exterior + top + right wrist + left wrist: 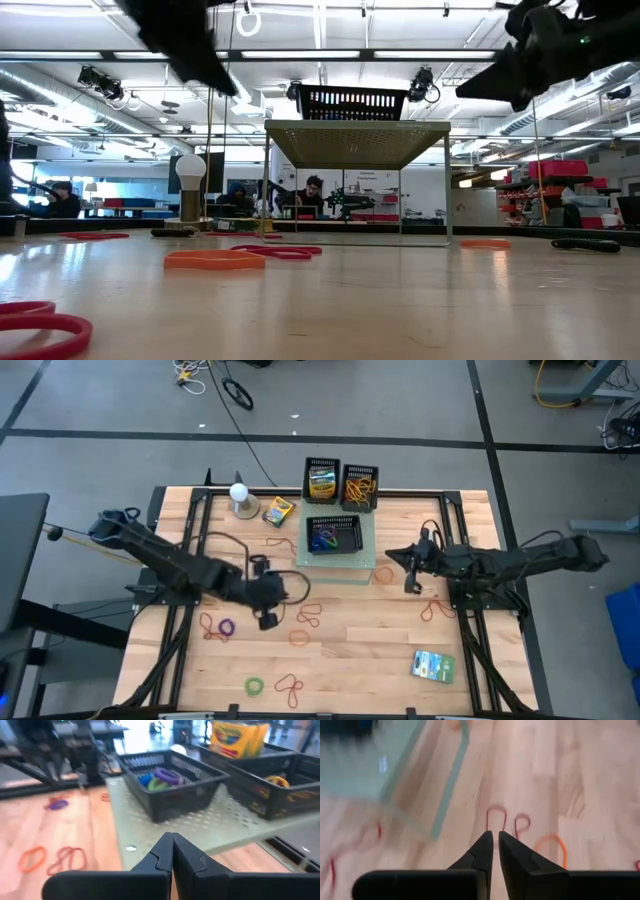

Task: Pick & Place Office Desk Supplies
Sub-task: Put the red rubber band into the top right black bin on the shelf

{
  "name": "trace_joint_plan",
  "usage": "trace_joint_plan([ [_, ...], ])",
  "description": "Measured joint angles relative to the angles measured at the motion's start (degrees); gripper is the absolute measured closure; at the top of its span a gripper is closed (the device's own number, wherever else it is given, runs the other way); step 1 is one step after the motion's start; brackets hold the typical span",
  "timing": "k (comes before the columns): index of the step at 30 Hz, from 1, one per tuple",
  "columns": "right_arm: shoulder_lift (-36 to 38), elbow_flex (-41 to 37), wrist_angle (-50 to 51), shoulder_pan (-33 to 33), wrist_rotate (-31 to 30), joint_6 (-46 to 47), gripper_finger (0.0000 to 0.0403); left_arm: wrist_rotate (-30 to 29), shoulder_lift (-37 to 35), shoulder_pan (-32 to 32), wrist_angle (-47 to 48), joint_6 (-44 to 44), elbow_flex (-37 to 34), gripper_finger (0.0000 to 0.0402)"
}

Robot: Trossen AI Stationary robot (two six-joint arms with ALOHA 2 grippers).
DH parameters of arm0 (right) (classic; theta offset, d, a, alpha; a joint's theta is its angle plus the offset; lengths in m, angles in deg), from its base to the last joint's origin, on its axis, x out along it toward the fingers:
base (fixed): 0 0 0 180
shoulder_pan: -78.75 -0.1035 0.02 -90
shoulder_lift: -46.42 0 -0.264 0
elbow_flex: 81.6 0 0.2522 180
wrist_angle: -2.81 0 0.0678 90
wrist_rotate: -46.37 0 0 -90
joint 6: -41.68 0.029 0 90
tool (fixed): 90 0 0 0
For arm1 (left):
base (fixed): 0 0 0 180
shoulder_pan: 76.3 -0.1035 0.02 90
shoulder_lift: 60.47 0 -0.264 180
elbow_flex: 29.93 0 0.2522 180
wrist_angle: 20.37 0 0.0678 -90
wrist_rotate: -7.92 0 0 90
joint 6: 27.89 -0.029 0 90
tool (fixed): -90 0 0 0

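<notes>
The left claw hangs well above the tabletop, its two fingers drawn nearly together with only a slit between them. Nothing shows in that slit, so whether a strand is pinched there I cannot tell.

Just past its tips lies a red rubber band, a narrow loop whose long axis runs on in the direction the fingers point, with its open legs ending at the tips. A second small red loop sits right beside it. From above, this band lies just off the claw on the side toward the middle of the tabletop.

A little farther out is an orange rubber band, near the red one but apart from it.

Beyond these, well apart from the claw, a pale green platform carries the black basket that already holds blue, green and purple bands (the likely place to drop this one).

Farthest off, the right claw waits past the platform's other side, clenched on nothing and facing the basket.

I judge the left arm clearly the nearer one to the red band, so the pick turns on closing across that loop's legs
</notes>
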Motion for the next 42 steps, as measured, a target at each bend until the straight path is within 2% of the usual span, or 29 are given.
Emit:
trace_joint_plan([
  [5, -0.01, -1.67, -3.82, -2.58, -0.01, -0.42, 0.0396, -0.67, 2.86, 6.11, 8.37, 19.73, 0.00, 0.0343],
  [11, -0.06, -1.68, -4.27, -3.66, -0.12, -0.44, 0.0396, -0.38, 11.40, 13.37, 11.75, 33.85, 0.00, 0.0288],
  [15, -0.41, -1.68, -4.01, -4.23, -0.14, -1.06, 0.0396, 4.50, 15.25, 15.22, 14.23, 42.20, 0.00, 0.0251],
  [23, -0.77, -1.68, -3.78, -4.49, -0.08, -2.51, 0.0396, 13.56, 15.93, 21.07, 17.88, 46.55, 0.00, 0.0192],
  [31, -0.80, -1.68, -3.76, -4.49, 0.23, -3.87, 0.0396, 23.59, 15.93, 29.31, 22.07, 53.28, 0.00, 0.0190],
  [36, -1.11, -1.66, -3.44, -4.49, 0.90, -2.49, 0.0396, 24.72, 15.93, 33.73, 22.72, 57.59, 0.00, 0.0187],
  [42, -2.35, -1.61, -3.63, -4.49, 2.42, -2.95, 0.0396, 27.63, 15.93, 34.41, 26.97, 61.00, 0.00, 0.0187],
])
